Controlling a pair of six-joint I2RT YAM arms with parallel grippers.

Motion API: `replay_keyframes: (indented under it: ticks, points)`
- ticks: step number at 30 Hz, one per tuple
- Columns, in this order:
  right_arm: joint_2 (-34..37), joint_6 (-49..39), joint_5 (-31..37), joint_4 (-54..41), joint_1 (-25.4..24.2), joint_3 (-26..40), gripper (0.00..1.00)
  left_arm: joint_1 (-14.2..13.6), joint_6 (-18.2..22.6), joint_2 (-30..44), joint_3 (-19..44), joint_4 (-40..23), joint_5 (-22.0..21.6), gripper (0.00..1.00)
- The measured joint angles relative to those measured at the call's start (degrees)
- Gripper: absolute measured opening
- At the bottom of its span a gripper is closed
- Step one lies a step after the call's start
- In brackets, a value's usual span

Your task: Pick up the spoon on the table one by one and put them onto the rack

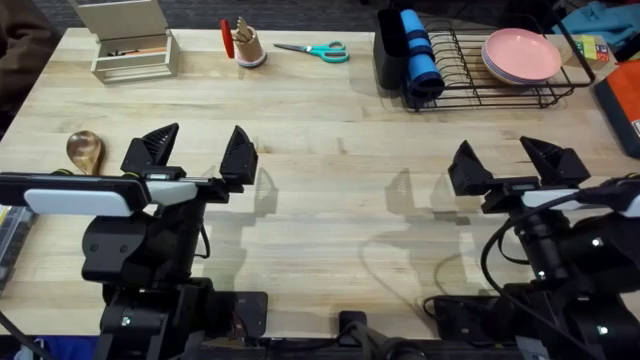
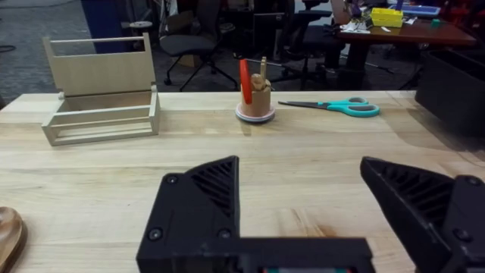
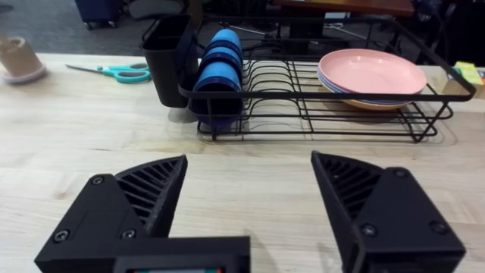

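Note:
A brown wooden spoon lies on the table at the far left, its handle hidden under my left arm; its bowl edge shows in the left wrist view. My left gripper is open, just right of the spoon, empty. My right gripper is open and empty over the right side of the table. The black wire rack stands at the back right, with its black cutlery holder at the left end. In the right wrist view the rack lies ahead of the right gripper.
In the rack sit stacked pink plates and blue cups. Teal-handled scissors, a small cup holder with a red tool and a pale wooden box line the back edge. An orange item lies at the right edge.

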Motion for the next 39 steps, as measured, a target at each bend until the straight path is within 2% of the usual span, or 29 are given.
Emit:
replay_keyframes:
  ticks: [20, 23, 26, 29, 33, 39]
  points:
    - [0.1, -0.1, 0.1, -1.6, 0.0, 0.3, 0.992, 0.0, 0.0, 0.0, 0.0, 0.0, 0.0, 0.994]
    - [0.1, -0.6, 0.1, -5.3, 0.0, 2.0, 0.992, 0.0, 0.0, 0.0, 0.2, -1.4, 0.5, 0.994]
    - [0.1, -1.9, 1.7, -13.1, 0.0, 5.3, 0.992, 0.0, 0.0, 0.2, 1.6, -6.3, 1.1, 0.994]
    - [1.5, -3.5, 3.4, -17.7, 0.0, 8.6, 0.992, 0.0, 0.0, 1.9, 6.7, -12.9, 1.1, 0.993]
    - [5.8, -4.7, 4.4, -20.3, 0.0, 16.0, 0.992, 0.0, 0.0, 7.0, 15.8, -16.8, 1.0, 0.993]
    - [17.9, -5.2, 4.6, -23.0, 0.0, 29.3, 0.992, 0.0, 0.0, 20.0, 30.0, -21.0, 0.9, 0.993]
